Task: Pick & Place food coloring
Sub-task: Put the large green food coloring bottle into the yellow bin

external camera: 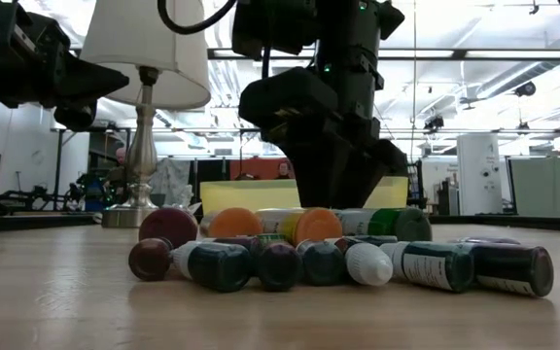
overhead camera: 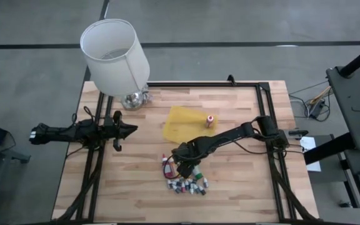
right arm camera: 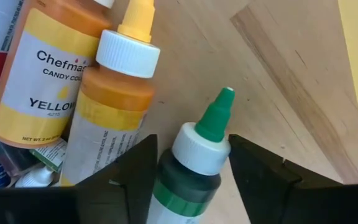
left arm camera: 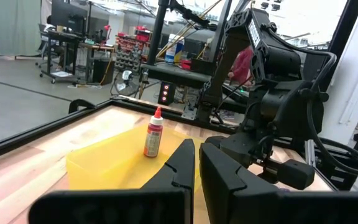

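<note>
A flat yellow plastic tray point(overhead camera: 181, 122) holds one upright red-capped bottle point(overhead camera: 210, 120). The right claw point(right arm camera: 191, 163), fingers apart, straddles a green-tipped bottle point(right arm camera: 194, 155) beside a yellow bottle point(right arm camera: 39, 74) labelled "Chefmaster… YELLOW". The left claw point(left arm camera: 194, 163) is closed, empty.

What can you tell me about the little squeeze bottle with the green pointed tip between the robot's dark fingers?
The green-tipped squeeze bottle has a pointed green nozzle, a white collar and a dark green body with a pale label. It looks like soft plastic. It lies on the wooden table beside an orange bottle. The right gripper straddles its neck, fingers on either side, not yet clamped.
</note>
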You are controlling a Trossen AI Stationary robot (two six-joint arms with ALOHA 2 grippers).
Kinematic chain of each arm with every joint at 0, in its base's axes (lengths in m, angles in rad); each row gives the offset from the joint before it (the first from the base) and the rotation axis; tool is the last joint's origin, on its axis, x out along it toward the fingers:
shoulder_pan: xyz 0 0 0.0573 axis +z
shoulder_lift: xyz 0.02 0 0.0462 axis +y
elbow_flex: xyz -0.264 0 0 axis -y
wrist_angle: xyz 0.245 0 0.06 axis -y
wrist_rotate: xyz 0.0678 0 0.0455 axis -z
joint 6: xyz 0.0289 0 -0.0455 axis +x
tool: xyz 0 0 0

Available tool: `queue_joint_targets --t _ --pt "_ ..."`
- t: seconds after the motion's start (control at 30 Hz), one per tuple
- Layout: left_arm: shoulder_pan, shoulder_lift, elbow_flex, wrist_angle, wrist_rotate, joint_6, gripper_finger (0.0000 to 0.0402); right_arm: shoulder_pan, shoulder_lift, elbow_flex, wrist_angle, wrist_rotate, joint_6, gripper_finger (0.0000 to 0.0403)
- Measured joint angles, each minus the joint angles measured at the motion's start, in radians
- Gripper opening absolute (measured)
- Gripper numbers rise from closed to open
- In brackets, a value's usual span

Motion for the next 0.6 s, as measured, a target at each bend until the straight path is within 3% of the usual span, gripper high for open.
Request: queue_joint_targets --t 0.3,0.6 --pt "0.000 0.000 0.000 0.000 0.000 0.000 0.0000 0.000 -0.001 0.000 -0.003 -0.006 -0.014 0.0105" --pt "0.000 0.000 0.000 0.000 0.000 0.000 0.0000 0.000 -0.048 0.001 0.009 0.004 -0.018 0.0103"
